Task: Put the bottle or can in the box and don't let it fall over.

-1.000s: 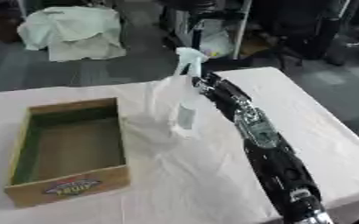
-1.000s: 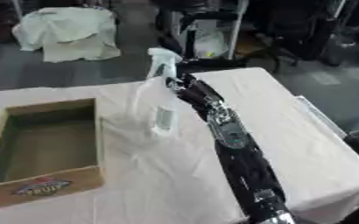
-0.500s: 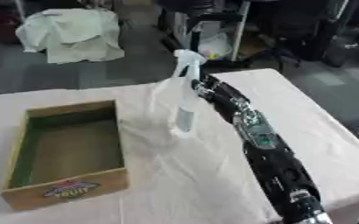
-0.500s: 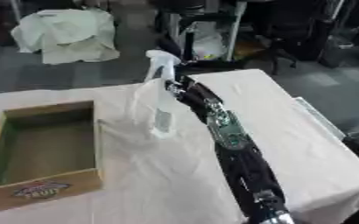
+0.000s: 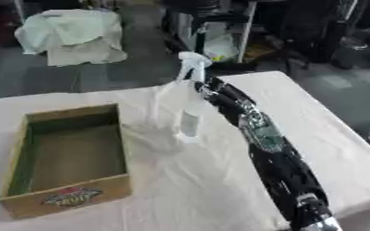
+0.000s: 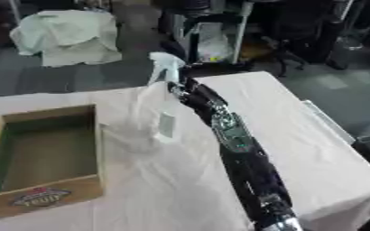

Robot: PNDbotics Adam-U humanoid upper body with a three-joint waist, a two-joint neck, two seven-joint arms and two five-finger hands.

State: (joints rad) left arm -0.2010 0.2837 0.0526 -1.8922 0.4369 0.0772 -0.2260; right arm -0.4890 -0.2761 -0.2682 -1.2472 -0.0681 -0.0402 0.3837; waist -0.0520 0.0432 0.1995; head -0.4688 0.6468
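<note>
A clear spray bottle [image 5: 190,113] with a white trigger head stands upright near the middle of the white-clothed table [image 5: 180,189]. My right hand [image 5: 207,88] comes in along the long black arm from the lower right and is open beside the bottle's neck, just under the trigger. I cannot tell whether the bottle's base rests on the cloth. To the bottle's left lies an open cardboard box [image 5: 66,201], green inside with a label on its near wall and nothing in it. My left hand shows in neither view.
The table's right edge [image 6: 330,131] runs close beside my right arm. Beyond the far edge are a heap of white cloth [image 5: 71,34] on the floor and dark chairs and stands [image 5: 219,27].
Hardly anything differs. The bottle stays upright beside my open right hand at about the same spot to the right of the box.
</note>
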